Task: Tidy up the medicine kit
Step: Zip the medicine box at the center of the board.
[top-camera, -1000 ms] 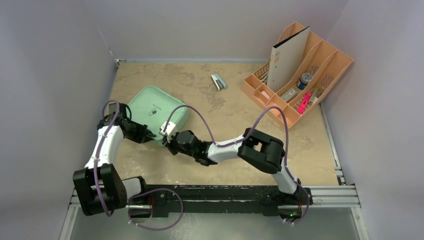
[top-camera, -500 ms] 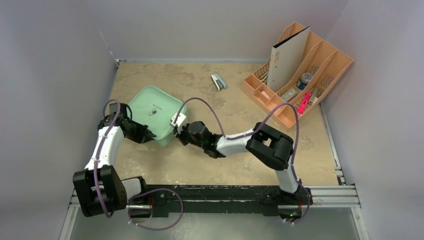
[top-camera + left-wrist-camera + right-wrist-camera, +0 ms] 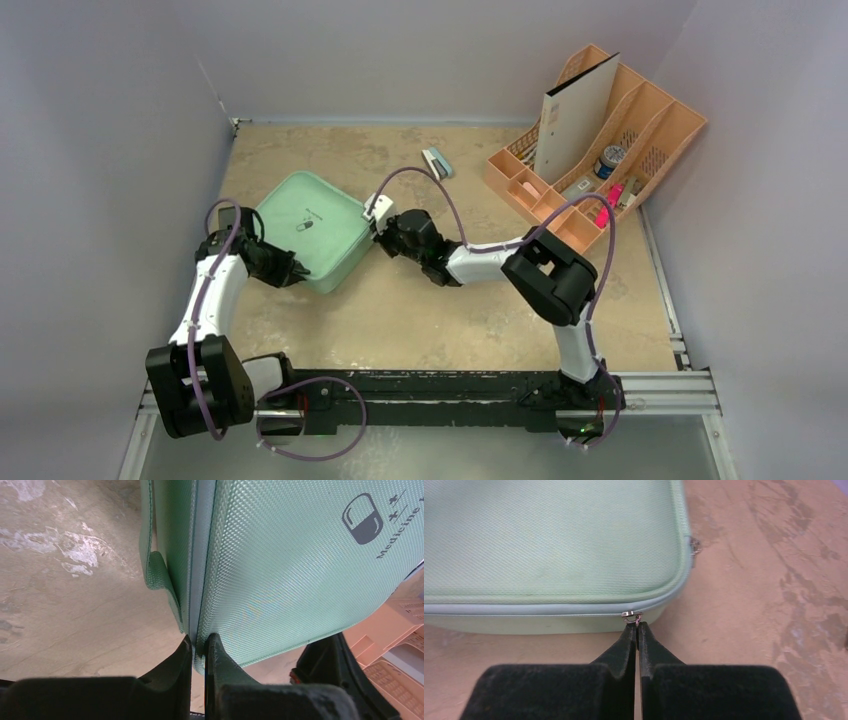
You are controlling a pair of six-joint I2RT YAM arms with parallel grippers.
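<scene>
Right gripper (image 3: 638,626): fingers pressed together on the metal zipper pull (image 3: 633,614) at a rounded corner of the medicine kit (image 3: 549,540). Left gripper (image 3: 199,647): clamped on the kit's zippered seam at its near-left edge. The mint-green kit lies flat, lid up, on the left half of the table (image 3: 430,320). A peach organizer (image 3: 650,135) stands at the far-right corner.

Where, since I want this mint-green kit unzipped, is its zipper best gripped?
Pinch the small metal zipper pull jutting from the side seam of the medicine kit, coming in low from that side, as the right gripper does: the tab is thin and sticks outward.
</scene>
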